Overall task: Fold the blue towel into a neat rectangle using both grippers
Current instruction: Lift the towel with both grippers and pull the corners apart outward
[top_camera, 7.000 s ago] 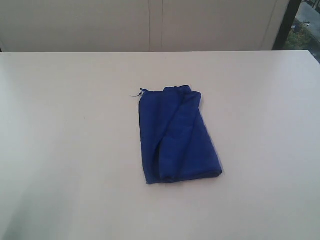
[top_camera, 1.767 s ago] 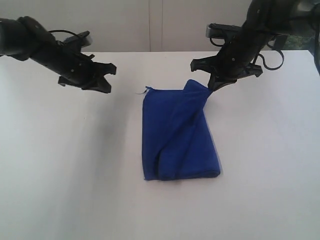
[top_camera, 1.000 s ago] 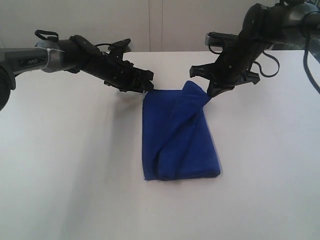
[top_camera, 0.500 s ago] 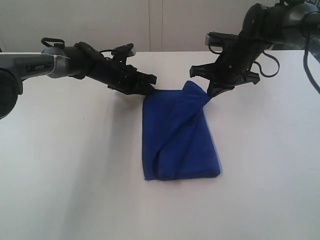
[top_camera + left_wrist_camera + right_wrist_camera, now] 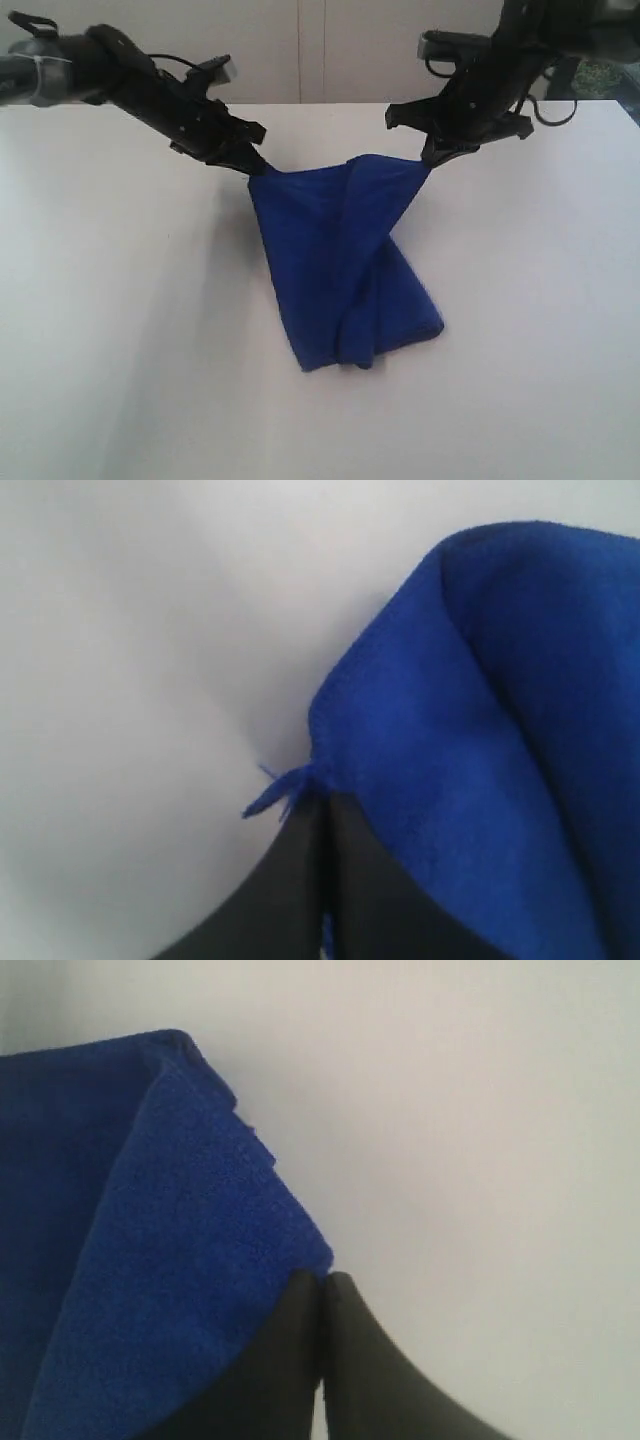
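Observation:
The blue towel hangs from its two far corners above the white table, and its near folded end still rests on the tabletop. My left gripper is shut on the far left corner. In the left wrist view the closed gripper pinches the towel at the corner with the loose thread. My right gripper is shut on the far right corner. The right wrist view has the gripper closed on the towel's edge.
The white table stretches wide to the left, right and front of the towel. A pale wall with panel seams runs behind the table's far edge. A dark window opening sits at the back right.
My left gripper has closed on the far left corner and lifted it up and leftward. The right gripper has risen too, so the towel's far edge now hangs stretched between them.

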### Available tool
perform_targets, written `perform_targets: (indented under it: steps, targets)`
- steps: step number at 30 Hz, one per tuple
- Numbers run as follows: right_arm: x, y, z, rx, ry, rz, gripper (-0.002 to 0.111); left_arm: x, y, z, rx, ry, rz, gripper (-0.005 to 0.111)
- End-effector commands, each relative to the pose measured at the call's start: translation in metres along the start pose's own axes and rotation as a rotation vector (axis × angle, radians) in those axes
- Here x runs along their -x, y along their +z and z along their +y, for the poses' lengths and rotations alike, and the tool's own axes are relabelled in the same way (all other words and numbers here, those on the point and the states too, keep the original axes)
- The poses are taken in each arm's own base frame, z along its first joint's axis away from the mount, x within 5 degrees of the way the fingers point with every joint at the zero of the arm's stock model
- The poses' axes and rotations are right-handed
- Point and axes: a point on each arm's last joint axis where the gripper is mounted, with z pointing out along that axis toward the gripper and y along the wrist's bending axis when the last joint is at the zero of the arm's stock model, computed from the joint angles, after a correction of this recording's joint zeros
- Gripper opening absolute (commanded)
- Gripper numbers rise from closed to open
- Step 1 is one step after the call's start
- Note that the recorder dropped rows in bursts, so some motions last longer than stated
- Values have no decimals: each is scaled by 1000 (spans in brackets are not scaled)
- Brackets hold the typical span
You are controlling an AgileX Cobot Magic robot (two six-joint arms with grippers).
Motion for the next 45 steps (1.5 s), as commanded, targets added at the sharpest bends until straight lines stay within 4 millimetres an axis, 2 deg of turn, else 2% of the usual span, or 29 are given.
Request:
perform_targets:
  steps: [1, 10, 11, 12, 14, 19, 24, 27, 31, 37, 39, 42, 45]
  targets:
    - [2, -40, 0, -54, -57, -25, 0, 3, -47, -16, -20, 44, 69, 0]
    - [-10, -120, 2, -162, -141, -37, 0, -1, -123, -59, 64, 198, 229, 0]
    - [-12, -130, 2, -174, -148, -40, 0, 0, -133, -65, 87, 190, 222, 0]
    - [-16, -145, 2, -192, -156, -49, 0, 1, -150, -75, 128, 183, 186, 0]
    - [-23, -162, 3, -205, -169, -75, 0, 1, -170, -89, 147, 197, 138, 0]
    - [-49, -196, 4, -219, -180, -120, 0, -13, -209, -119, 182, 207, 94, 0]
    - [-81, -229, 4, -236, -191, -179, 0, -41, -246, -139, 300, 200, 95, 0]
    - [-102, -253, 5, -233, -193, -232, 0, -64, -270, -159, 318, 210, 67, 0]
    - [-134, -290, 7, -233, -192, -294, 0, -100, -303, -189, 338, 227, 26, 0]
    - [-183, -345, 8, -248, -199, -444, 0, -157, -354, -228, 446, 226, -130, 0]
    - [-191, -354, 9, -247, -200, -476, 0, -169, -362, -235, 458, 209, -162, 0]
    - [-193, -354, 9, -247, -199, -475, 0, -179, -358, -231, 477, 162, -144, 0]
    - [-179, -331, 7, -249, -201, -419, 0, -178, -339, -209, 536, 88, -87, 0]
